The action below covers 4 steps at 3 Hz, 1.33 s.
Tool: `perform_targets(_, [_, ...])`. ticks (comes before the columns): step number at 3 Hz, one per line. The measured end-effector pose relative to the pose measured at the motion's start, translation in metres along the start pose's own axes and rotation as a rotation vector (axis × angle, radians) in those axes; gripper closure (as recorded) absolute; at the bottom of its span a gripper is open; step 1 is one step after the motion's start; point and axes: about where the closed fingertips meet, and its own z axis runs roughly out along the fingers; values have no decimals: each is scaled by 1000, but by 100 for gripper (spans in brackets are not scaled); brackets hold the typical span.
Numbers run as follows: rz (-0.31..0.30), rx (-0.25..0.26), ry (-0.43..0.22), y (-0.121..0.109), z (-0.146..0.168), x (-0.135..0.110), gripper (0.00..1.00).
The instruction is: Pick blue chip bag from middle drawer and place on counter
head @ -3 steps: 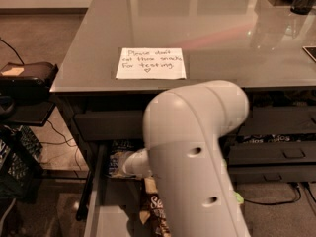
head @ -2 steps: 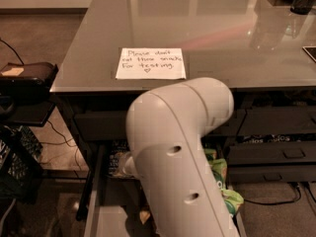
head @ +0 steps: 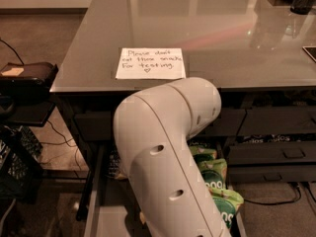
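A: Gripper?
B: Hidden behind arm (head: 168, 152), below note (head: 150, 63), probably down in middle drawer (head: 107, 217). Cannot tell grip state or load.
A: Blue chip bag?
B: Partly visible, just left of arm. Can also see green bags (head: 217, 174), below-right of note.
A: Tips?
B: Reach slowly, skip green bags, pinch bag top, lift clear of rails before heading to counter (head: 197, 23).

Arm (head: 148, 186): thick, tubular, smooth off-white plastic shell, swelling into a rounded elbow cap (head: 195, 102) at the top end. Two small dark oval recesses (head: 157, 148) spaced along the near face, two smaller dark marks on the cap's right side, faint seam lines across the shell. Gripper hidden behind the arm's bulk.
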Motion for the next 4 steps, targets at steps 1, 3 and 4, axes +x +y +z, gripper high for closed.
perform_targets(1, [13,3,16,-2,5,8,30])
perform_targets(3, [31,-7,50,-5,15,20,25])
perform_targets(4, [36,-8,58,-7,15,22,44])
